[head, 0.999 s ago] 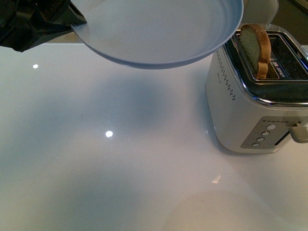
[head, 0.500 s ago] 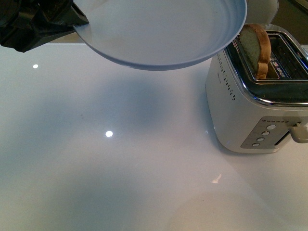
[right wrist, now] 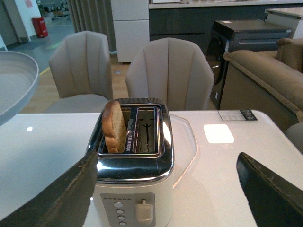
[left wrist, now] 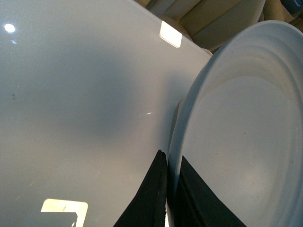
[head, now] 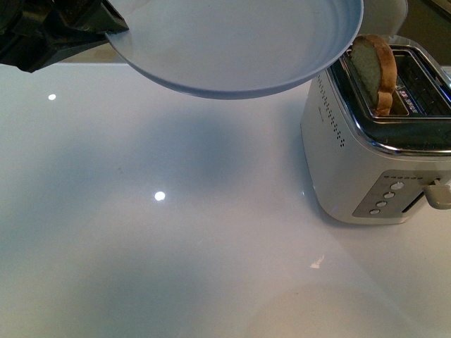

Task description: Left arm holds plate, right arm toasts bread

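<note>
Front view: the left tool point(head: 109, 29) comes in at the top left corner, black and angular, clenched on the rim of the plate point(head: 232, 42). The plate is held in the air above the white surface point(head: 176, 246), empty, and its far edge reaches almost to the toaster point(head: 366, 169). The toaster stands on the surface at the right. The bread point(head: 373, 67) stands upright in the slot nearer the plate, its upper half sticking out. A row of buttons and a lever point(head: 438, 191) show on the toaster's end wall. The right tool is out of sight here.

Left wrist view: two black fingers point(left wrist: 151, 198) pinch the plate's rim, one on the underside and one on the inner face. The plate is bare, with the glossy surface beneath it.

Right wrist view: the right tool point(right wrist: 168, 160) is spread wide and grasps nothing, with one dark finger at either side of the toaster and apart from it. The bread leans in its slot; the other slot is empty. The plate's edge shows beside the toaster. Two chairs point(right wrist: 168, 71) stand behind the surface.
</note>
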You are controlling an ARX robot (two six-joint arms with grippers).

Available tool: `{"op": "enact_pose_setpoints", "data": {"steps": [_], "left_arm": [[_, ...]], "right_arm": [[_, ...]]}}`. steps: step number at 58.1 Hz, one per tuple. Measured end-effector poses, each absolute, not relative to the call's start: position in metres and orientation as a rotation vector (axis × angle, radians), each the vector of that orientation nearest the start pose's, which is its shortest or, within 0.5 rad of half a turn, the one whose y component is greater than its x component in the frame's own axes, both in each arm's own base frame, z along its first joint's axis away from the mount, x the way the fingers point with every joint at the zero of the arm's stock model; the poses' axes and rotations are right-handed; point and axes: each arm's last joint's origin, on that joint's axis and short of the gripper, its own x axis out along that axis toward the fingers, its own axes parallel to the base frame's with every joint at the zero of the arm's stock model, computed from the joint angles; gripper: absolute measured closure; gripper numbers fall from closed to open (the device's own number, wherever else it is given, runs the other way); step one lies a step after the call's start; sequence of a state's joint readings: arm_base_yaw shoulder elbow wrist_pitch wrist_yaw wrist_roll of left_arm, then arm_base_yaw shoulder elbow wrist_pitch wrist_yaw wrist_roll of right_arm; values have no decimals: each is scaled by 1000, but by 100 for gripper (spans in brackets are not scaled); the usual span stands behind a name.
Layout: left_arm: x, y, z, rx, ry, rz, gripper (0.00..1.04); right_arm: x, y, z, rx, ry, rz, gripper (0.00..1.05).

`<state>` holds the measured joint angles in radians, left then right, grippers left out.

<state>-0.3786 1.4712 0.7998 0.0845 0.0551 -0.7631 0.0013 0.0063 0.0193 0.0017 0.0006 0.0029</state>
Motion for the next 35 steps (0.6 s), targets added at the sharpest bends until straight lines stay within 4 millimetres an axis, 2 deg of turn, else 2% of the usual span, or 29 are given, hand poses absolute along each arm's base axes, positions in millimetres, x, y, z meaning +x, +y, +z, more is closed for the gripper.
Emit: {"op": "enact_pose_setpoints", "data": {"steps": [2, 22, 35], "left_arm": [[281, -114, 207, -634, 711, -177, 102], [281, -111, 209, -628, 710, -193, 102], [290, -83, 208, -637, 695, -182, 102]], "right_arm": [[97, 0, 170, 3, -15, 1, 7], [97, 0, 170, 3, -15, 0, 9], [97, 0, 170, 3, -15, 1, 9]]}}
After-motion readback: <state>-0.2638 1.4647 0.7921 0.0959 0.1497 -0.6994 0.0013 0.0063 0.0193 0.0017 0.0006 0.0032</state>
